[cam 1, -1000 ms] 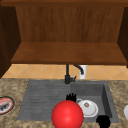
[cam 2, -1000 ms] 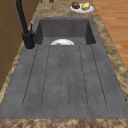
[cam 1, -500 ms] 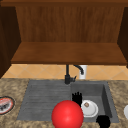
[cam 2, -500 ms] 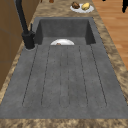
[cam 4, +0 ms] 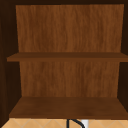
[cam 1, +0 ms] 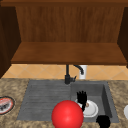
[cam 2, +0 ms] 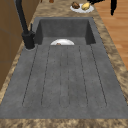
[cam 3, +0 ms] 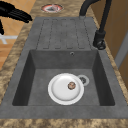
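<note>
Risks sweeping the small brown morsel (cam 3: 71, 85) off the round white plate (cam 3: 60, 93), low in the right-hand grey sink basin (cam 3: 62, 61), with the left hand (cam 1: 81, 98) hovering released, fingers straight. Cannot tell the right hand's (cam 1: 103, 121) grip, near right.

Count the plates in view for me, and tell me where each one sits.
3: a white plate in the sink basin, a red-rimmed plate on the left counter, and a plate with food on the right counter.

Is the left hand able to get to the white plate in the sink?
Probably yes. The left hand hangs over the white plate in the sink, fingers straight, and nothing lies between them. The red ball sits off to the side.
</note>
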### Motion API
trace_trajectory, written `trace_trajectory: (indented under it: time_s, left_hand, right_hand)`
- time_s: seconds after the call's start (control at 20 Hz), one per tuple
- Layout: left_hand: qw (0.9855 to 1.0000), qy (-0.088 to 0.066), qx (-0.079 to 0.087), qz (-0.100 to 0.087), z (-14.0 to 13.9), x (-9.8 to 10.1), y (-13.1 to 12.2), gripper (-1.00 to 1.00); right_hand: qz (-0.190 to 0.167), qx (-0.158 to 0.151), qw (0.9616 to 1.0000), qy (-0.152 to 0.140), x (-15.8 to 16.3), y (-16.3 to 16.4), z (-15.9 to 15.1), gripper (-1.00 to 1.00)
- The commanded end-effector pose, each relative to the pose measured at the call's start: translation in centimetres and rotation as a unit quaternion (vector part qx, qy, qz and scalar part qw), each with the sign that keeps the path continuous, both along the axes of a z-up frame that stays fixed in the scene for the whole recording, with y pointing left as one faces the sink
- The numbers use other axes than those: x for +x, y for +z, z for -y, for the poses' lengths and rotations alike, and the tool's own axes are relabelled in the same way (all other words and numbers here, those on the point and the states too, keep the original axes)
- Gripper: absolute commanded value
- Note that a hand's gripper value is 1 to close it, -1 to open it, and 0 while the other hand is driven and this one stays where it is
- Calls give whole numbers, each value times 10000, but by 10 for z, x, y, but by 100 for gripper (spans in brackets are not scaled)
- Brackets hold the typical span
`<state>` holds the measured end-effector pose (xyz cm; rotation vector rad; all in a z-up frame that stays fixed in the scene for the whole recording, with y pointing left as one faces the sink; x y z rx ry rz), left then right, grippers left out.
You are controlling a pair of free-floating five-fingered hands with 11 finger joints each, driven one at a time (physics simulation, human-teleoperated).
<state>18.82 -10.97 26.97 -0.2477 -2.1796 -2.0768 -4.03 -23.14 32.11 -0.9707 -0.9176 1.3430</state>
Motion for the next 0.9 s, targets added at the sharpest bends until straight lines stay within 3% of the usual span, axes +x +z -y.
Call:
trace_trajectory:
  time_s: [0.0,0.4,0.85]
  left_hand:
    - [9996,-32,285,-23,12,25,-21,-100]
    - [9995,4,269,-140,37,78,-75,-100]
    - [9978,-60,263,-609,62,111,-116,-100]
  right_hand:
    - [0,0,10000,0,0,0,0,0]
    - [0,0,10000,0,0,0,0,0]
    - [0,0,10000,0,0,0,0,0]
